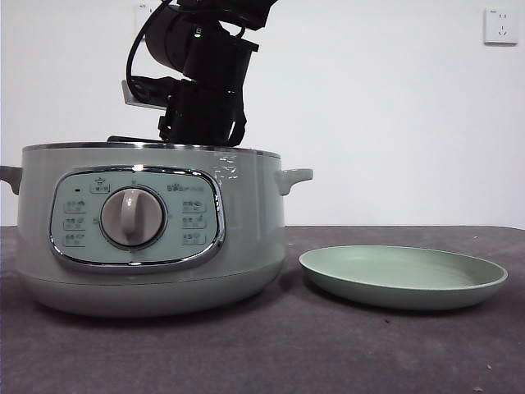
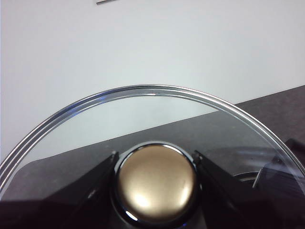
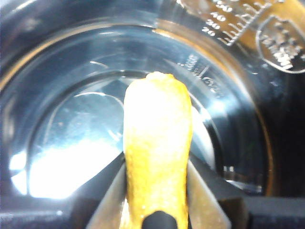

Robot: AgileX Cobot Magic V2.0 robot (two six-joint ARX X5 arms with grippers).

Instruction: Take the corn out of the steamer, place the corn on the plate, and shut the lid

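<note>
The sage-green steamer [image 1: 148, 230] stands at the left in the front view, with no lid on it. My right arm [image 1: 201, 82] reaches down into it from above. My right gripper [image 3: 157, 179] is shut on the yellow corn [image 3: 157, 138] inside the shiny steamer bowl [image 3: 62, 133]. My left gripper [image 2: 156, 179] is shut on the knob [image 2: 156, 183] of the glass lid [image 2: 152, 90] and holds the lid up, out of the front view. The pale green plate [image 1: 402, 279] lies to the right of the steamer with nothing on it.
The dark table [image 1: 271, 353] stretches in front of the steamer and plate. A white wall with a socket [image 1: 499, 26] is behind.
</note>
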